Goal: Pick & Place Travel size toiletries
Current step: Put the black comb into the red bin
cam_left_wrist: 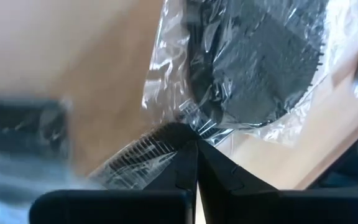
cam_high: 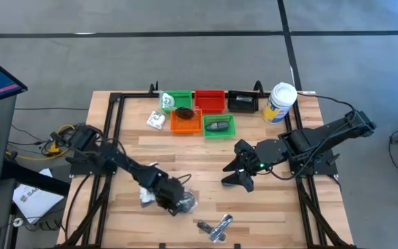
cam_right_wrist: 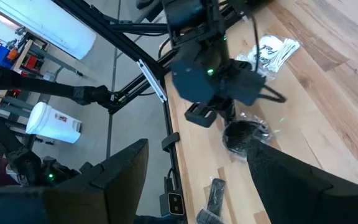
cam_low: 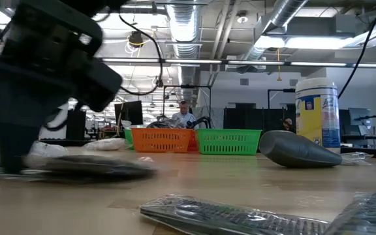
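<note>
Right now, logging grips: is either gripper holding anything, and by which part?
The left gripper pinches the clear wrapper's edge on the black round brush. The right gripper holds nothing.

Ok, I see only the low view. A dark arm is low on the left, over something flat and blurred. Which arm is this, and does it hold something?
Observer: It is the left gripper, shut on the plastic wrap of a black round brush.
Operator: Where is the right gripper?
Observer: The right gripper hangs open above the middle of the table, holding nothing.
Operator: Is the green basket empty?
Observer: No, the nearer green tray holds a dark grey oval.
</note>
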